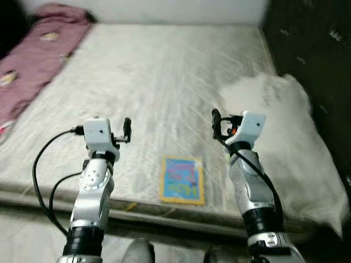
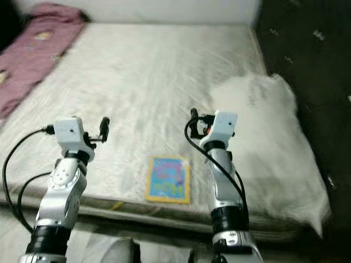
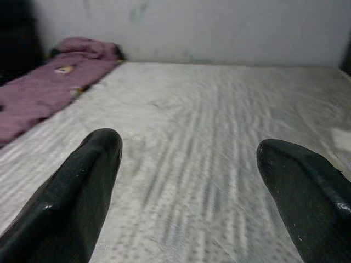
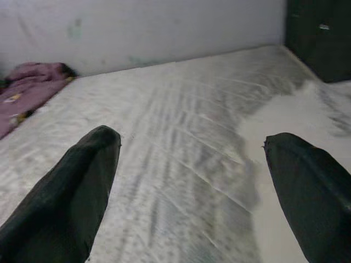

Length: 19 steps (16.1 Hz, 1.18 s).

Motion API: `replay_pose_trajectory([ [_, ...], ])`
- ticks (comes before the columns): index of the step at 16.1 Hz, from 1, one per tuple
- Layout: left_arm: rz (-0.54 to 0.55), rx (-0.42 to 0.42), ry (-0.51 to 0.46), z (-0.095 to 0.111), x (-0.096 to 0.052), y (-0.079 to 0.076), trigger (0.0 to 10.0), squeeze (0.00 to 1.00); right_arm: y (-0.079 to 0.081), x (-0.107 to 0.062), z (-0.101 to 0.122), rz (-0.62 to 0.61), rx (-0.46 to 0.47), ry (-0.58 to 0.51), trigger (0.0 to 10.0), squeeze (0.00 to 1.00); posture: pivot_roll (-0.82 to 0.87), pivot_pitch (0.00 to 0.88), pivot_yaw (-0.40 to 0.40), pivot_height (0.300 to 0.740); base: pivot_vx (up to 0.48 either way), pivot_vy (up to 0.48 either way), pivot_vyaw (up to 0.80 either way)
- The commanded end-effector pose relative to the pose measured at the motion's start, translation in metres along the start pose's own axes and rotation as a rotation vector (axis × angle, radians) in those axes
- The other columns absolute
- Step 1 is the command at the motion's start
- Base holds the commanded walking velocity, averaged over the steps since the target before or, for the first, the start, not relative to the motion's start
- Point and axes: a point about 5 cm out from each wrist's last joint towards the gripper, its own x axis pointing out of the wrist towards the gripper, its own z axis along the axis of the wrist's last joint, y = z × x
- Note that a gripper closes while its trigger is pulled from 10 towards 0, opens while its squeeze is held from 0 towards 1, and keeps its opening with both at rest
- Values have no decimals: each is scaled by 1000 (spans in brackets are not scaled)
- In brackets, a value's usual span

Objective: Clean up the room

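A thin book (image 1: 182, 180) with a blue and yellow cover lies flat on the pale mattress (image 1: 164, 71), close to its front edge. My left gripper (image 1: 127, 130) hovers above the mattress to the book's left. In the left wrist view its two black fingers (image 3: 88, 186) stand wide apart with nothing between them. My right gripper (image 1: 215, 123) is raised just right of the book, and its fingers (image 4: 82, 186) are also spread and empty. A white pillow (image 1: 279, 126) rests at the mattress's right side, beside the right arm. A crumpled purple blanket (image 1: 38, 60) lies along the far left.
A dark headboard (image 1: 318, 49) stands against the bed's right side. A pale wall (image 3: 192, 27) closes off the back. A black cable (image 1: 41, 164) loops beside my left arm. The mattress's front edge (image 1: 164, 211) is just ahead of my body.
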Motion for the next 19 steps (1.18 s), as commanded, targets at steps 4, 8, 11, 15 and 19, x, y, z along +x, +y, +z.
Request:
replay_pose_trajectory([
  [4, -5, -13, 11, 0, 0, 2, 10000, 0, -2, -3, -3, -16, -11, 9, 10000, 0, 58, 0, 41, 740, 0, 0, 0],
  [8, -34, -16, 16, -2, -1, -1, 10000, 0, -3, -7, -4, -27, -21, 14, 10000, 0, 43, 0, 47, 740, 0, 226, -439],
  [11, -41, -21, 21, -3, 0, -3, 10000, 0, -5, -8, -5, -35, -34, 15, 10000, 0, 43, 0, 47, 740, 0, 480, -494],
  [15, -41, -21, 21, -3, 0, -3, 10000, 0, -5, -8, -5, -35, -34, 15, 10000, 0, 43, 0, 47, 740, 0, 480, -494],
  [19, -41, -21, 21, -3, 0, -3, 10000, 0, -5, -8, -5, -35, -34, 15, 10000, 0, 43, 0, 47, 740, 0, 480, -494],
])
